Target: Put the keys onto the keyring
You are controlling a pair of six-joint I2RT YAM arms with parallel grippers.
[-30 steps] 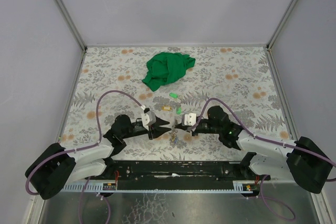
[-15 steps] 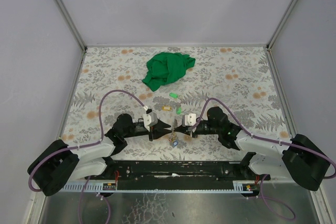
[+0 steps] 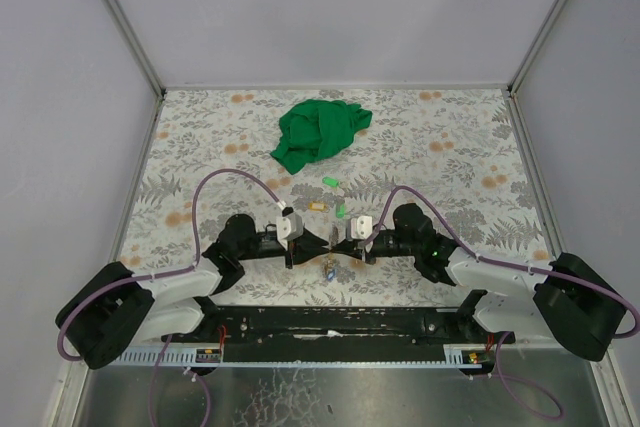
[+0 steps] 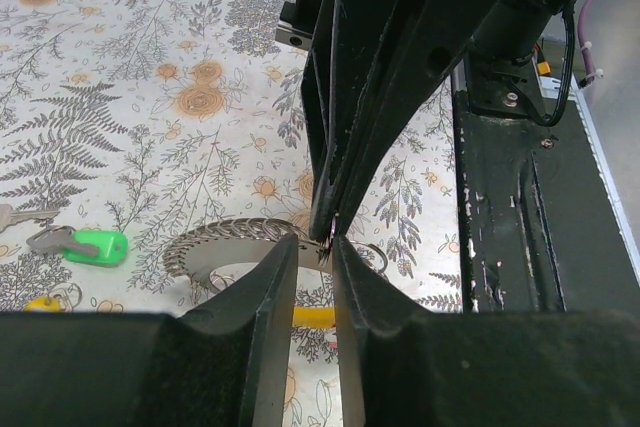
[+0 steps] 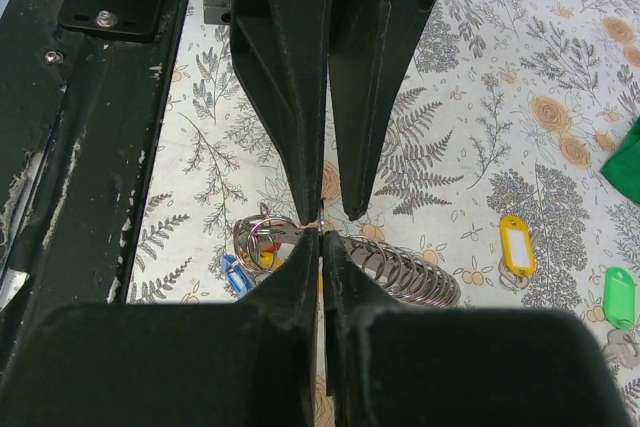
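Observation:
My two grippers meet tip to tip low over the table's near middle. The right gripper (image 3: 333, 244) is shut on the thin silvery keyring (image 5: 262, 235). The left gripper (image 3: 322, 244) has its jaws a narrow gap apart, around the same keyring (image 4: 329, 238) at its tips. Keys with blue (image 5: 232, 275), yellow and red tags hang from the ring under the tips (image 3: 328, 269). Loose keys lie beyond: two with green tags (image 3: 330, 183) (image 3: 340, 211) and one with a yellow tag (image 3: 316, 206). They also show in the wrist views (image 4: 95, 245) (image 5: 517, 244).
A crumpled green cloth (image 3: 320, 132) lies at the back middle. A silvery wire coil (image 5: 405, 269) sits right under the gripper tips. The black base rail (image 3: 330, 322) runs along the near edge. Grey walls close the table on three sides.
The two grippers have hardly moved, and the tips still meet. The hanging keys have stayed under them.

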